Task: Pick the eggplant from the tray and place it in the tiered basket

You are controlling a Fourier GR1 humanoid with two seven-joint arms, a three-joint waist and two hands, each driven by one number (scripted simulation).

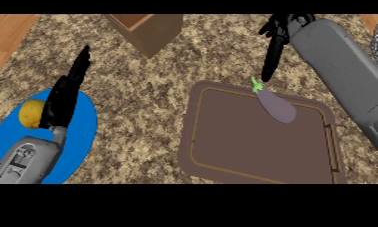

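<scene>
You have not picked anything yet. Your right hand (272, 56) hangs with fingers straight, holding nothing. The eggplant (276, 105) lies just beyond its fingertips, near the far edge of the tray (221, 141). The basket (148, 31), I think, stands left of this hand, with open counter (148, 96) between. Your left hand (66, 96) rests open.
</scene>
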